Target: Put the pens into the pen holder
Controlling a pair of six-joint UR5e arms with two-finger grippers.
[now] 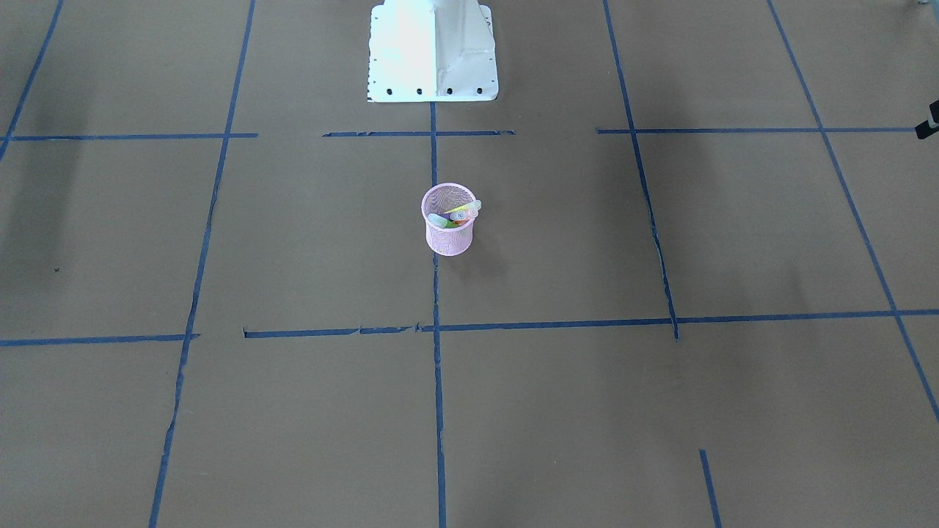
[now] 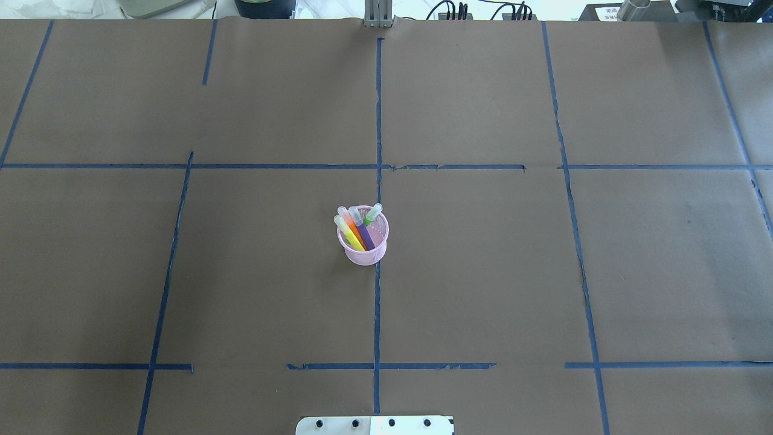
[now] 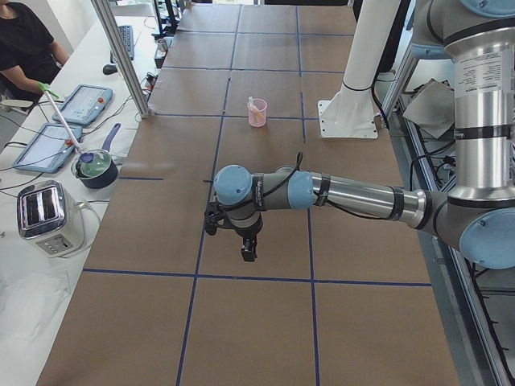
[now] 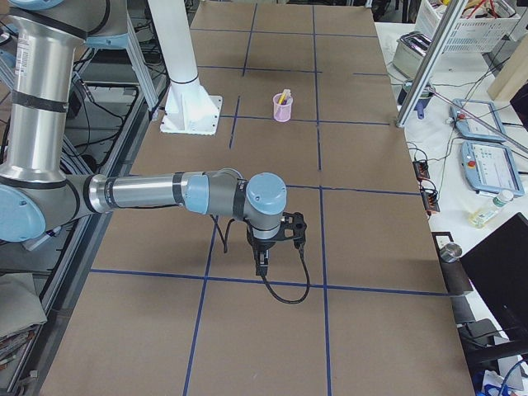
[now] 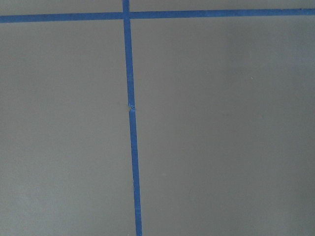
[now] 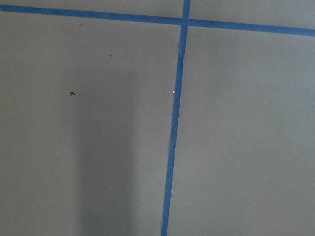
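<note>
The pink wire-mesh pen holder [image 2: 363, 240] stands upright at the table's middle, on a blue tape line; it also shows in the front view [image 1: 448, 224]. Inside it lean a purple pen [image 2: 365, 233], an orange pen [image 2: 356, 230], a green pen [image 2: 373, 214] and a yellow one [image 2: 346, 232], pale caps up. My left gripper [image 3: 248, 251] shows only in the exterior left view, high over bare table far from the holder [image 3: 257, 112]. My right gripper [image 4: 262, 262] shows only in the exterior right view, likewise far from the holder [image 4: 283, 108]. I cannot tell whether either is open or shut.
The robot's white base [image 1: 433, 51] stands behind the holder. Blue tape lines grid the brown table cover. A toaster [image 3: 40, 213], a pot [image 3: 95, 167] and tablets sit on the side bench past the table's far edge. Both wrist views show only brown cover and tape.
</note>
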